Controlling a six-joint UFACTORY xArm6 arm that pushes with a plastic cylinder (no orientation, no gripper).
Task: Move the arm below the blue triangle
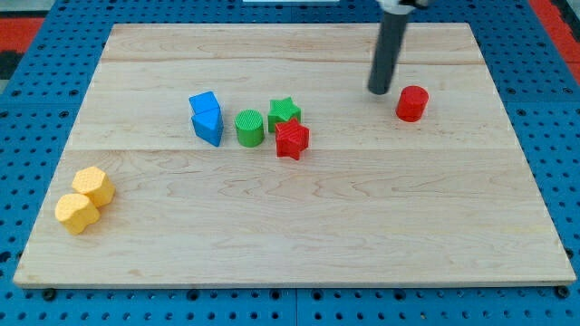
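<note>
Blue triangle (208,127) rests on wooden board (317,226) over blue pegboard (36,136).

Wooden board (362,235) (pale planks) with blue, green, red, yellow blocks.

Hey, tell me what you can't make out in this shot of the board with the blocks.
- Arm: cut off by the view's top edge; only the rod down to my tip shows.
- Blue blocks: two touching pieces; which one is the triangle is unclear from this angle.
- Green star: its lower part is hidden by the red star.
</note>
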